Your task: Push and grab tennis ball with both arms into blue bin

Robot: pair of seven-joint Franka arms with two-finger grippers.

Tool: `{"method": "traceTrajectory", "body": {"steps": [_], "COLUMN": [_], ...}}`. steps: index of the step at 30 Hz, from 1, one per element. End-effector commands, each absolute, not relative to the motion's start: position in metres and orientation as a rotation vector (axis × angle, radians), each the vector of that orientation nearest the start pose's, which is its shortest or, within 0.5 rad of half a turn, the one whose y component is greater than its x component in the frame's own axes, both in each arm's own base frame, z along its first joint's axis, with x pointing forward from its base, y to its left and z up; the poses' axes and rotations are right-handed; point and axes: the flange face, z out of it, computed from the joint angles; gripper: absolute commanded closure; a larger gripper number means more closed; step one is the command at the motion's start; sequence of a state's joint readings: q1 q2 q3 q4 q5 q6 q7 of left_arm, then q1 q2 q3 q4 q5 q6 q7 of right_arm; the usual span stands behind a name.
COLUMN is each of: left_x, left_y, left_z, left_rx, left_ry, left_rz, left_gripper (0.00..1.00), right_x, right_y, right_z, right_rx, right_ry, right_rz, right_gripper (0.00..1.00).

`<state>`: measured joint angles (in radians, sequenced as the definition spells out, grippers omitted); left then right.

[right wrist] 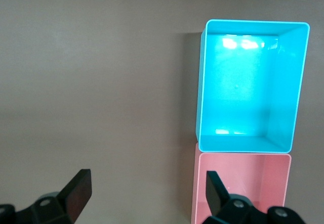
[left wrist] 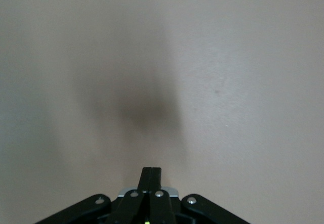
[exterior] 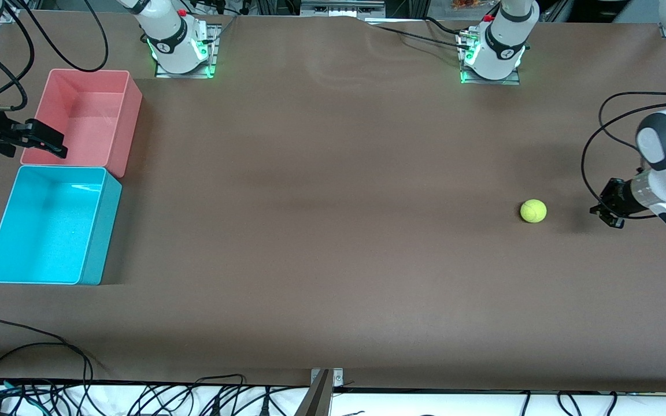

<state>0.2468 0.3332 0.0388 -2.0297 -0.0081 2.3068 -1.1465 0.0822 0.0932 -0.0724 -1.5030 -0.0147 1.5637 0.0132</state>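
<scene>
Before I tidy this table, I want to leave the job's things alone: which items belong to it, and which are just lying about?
Part of the job:
- tennis ball, on the table near the left gripper, fingers shut
- blue bin, empty
- right gripper, fingers open, over the pink bin's edge

Just lying about:
- pink bin, empty, beside the blue bin

Even, bright overhead light; soft shadows at three o'clock of the bins. Glare spots sit on the blue bin [right wrist: 251,85] floor. The left wrist view is blurred.

High front camera; two down-facing wrist cameras
</scene>
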Motion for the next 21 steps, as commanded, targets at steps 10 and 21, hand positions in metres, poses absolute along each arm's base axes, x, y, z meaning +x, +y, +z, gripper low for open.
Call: {"method": "traceTrajectory", "body": {"steps": [10, 21], "left_x": [0.527, 0.527], "left_y": [0.142, 0.13], "left_z": [0.231, 0.218], "left_rx": [-2.184, -2.118], "left_ry": [-2.254, -2.306], "left_rz": [0.025, 0.033], "left_gripper": [1.0, 1.0], "right_x": [0.578, 0.578], "right_y": [0.005, 0.005], "right_z": [0.606, 0.606], "right_rx": [-3.167, -3.167], "right_ry": [0.007, 0.007], "right_rz": [0.055, 0.055], "right_gripper": [0.0, 0.0]}}
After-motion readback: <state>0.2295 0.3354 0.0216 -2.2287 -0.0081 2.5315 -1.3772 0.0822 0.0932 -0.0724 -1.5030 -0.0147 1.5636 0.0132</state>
